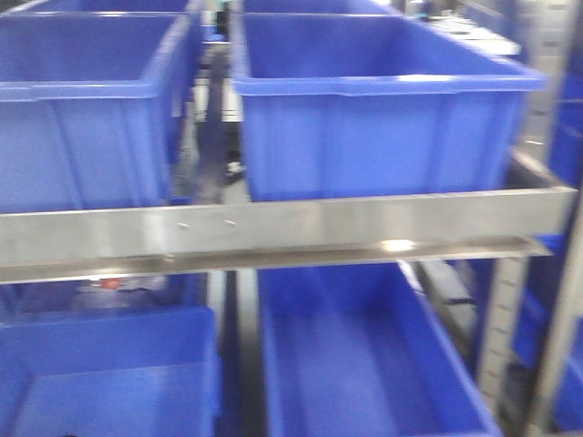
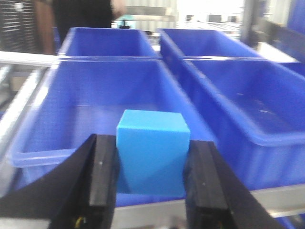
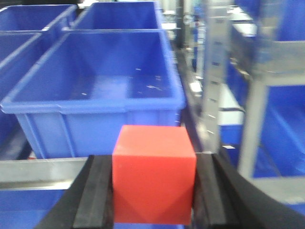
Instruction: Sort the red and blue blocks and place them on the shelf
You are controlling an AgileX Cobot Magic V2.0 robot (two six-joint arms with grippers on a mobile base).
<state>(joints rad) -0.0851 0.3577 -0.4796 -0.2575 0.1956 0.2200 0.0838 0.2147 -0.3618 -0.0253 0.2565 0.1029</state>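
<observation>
In the left wrist view my left gripper (image 2: pixel 151 167) is shut on the blue block (image 2: pixel 152 148), held in front of the near left blue bin (image 2: pixel 43 148) of the shelf, just above its front rail (image 2: pixel 271 200). In the right wrist view my right gripper (image 3: pixel 153 186) is shut on the red block (image 3: pixel 153 174), held in front of a large blue bin (image 3: pixel 100 121) and above the rail (image 3: pixel 33 169). The front view shows the shelf's metal front rail (image 1: pixel 364 218) with two screws and bins above and below. Neither gripper nor block shows there.
The front view shows two upper bins (image 1: pixel 82 137) (image 1: pixel 383 127) and two lower bins (image 1: pixel 109 382) (image 1: pixel 364 364). Steel uprights (image 3: pixel 217 71) and further racks stand to the right. A person (image 2: pixel 81 14) stands behind the far bins in the left wrist view.
</observation>
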